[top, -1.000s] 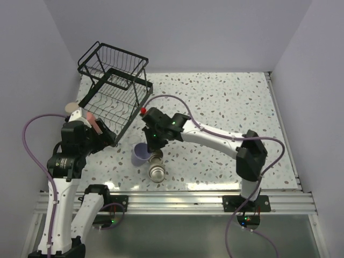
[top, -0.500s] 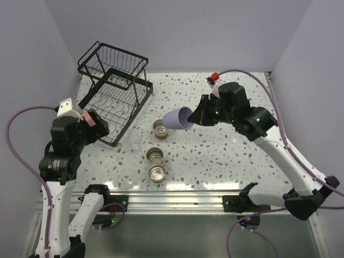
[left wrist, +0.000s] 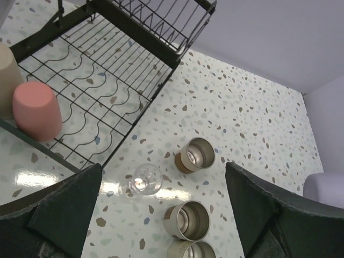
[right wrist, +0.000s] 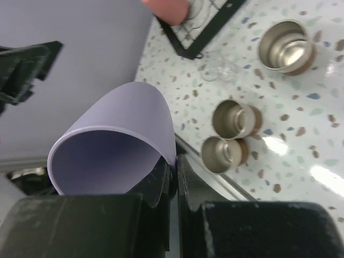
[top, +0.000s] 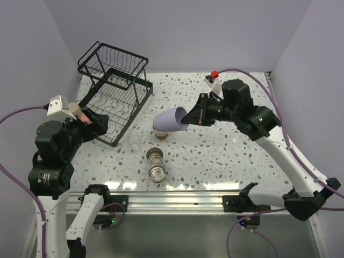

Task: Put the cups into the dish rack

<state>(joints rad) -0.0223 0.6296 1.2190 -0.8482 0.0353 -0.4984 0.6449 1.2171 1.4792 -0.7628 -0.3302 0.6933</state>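
Lavender cup [top: 171, 119] hangs in the air on its side, closed base pointing toward the dish rack [top: 115, 80] and mouth toward the right gripper [top: 189, 120]. The right gripper's fingers [right wrist: 161, 180] are pressed together on the cup's wall at the rim, one inside and one outside. In the top view the cup sits over the farthest steel cup [top: 160, 134], partly hiding it.

Two more steel cups [top: 155, 156] [top: 157, 172] stand close together nearer the arm bases, mouths showing. The clear glass cup [left wrist: 146, 179] stands on the speckled table [top: 231, 107] between them and the rack's near edge, hard to make out against the surface.

The red-pink cup [left wrist: 36, 110] and the tan cup [left wrist: 6, 80] sit side by side at the near left corner of the rack's slotted plate tray; they look inverted, though the angle leaves that unsure. The deep square basket is raised at the rack's far end.

The left gripper [top: 95, 124] is spread wide, holding nothing, beside the tray's near corner.
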